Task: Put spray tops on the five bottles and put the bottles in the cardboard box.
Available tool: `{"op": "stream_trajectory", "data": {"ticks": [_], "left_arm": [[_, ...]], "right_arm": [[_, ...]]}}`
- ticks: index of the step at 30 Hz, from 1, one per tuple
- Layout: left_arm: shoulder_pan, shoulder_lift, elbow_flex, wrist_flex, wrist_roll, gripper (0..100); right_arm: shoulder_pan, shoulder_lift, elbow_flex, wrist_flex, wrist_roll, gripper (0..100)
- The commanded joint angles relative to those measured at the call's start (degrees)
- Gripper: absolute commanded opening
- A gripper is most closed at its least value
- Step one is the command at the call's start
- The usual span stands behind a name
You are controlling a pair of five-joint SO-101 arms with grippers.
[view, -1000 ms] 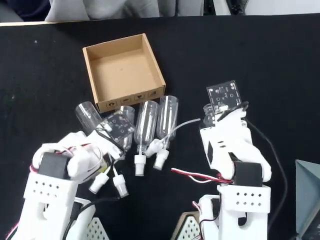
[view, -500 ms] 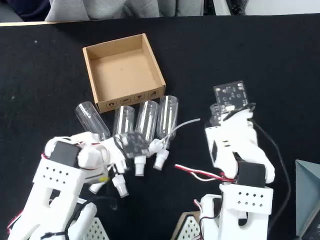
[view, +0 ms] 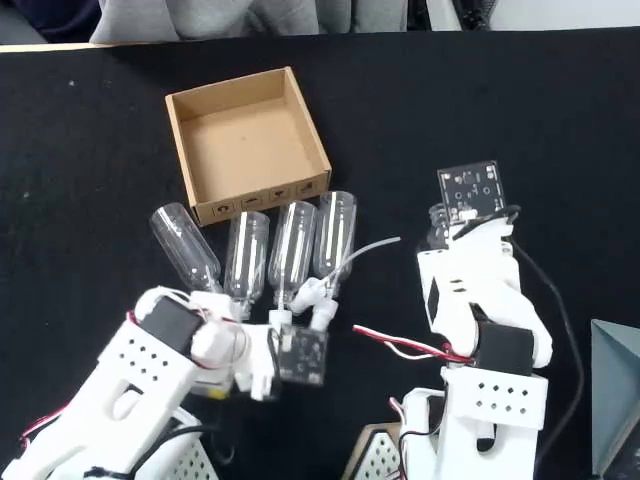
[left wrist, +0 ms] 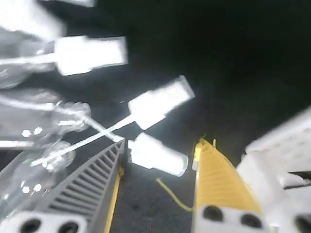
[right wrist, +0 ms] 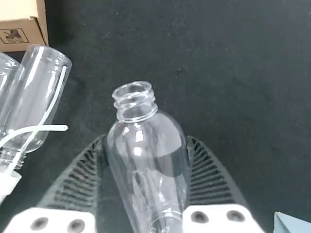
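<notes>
1. On the black desk, the cardboard box holds nothing yet; four bottles lie just beside it.
2. My right fingers grip a topless bottle.
3. My left fingers stand open around a spray top; I judge that capping and all the boxing remain.

Robotics test bench (black-clothed table, bare wiring)

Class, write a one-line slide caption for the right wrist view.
Right gripper holds a clear bottle with no spray top yet, near a lying bottle and a corner of the cardboard box.
</notes>
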Motion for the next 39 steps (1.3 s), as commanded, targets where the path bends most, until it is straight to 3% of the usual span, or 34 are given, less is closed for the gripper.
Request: {"op": "stream_trajectory", "data": {"ticks": [1,20,25,39], "left_arm": [[3.2,0.2,0.9,-0.1,-3.5,22],[10.5,0.2,17.6,-24.4,-3.6,21],[12.3,0.2,22.0,-29.4,-3.6,15],[13.8,-0.4,23.2,-32.4,-2.5,3]], "right_arm": [[1.6,-1.2,-0.3,-1.6,-0.4,6.7],[1.1,-1.2,0.4,-1.6,-0.4,6.7],[1.1,-1.2,0.4,-1.6,-0.4,6.7],[1.2,-1.2,0.4,-1.6,-0.4,6.7]]}}
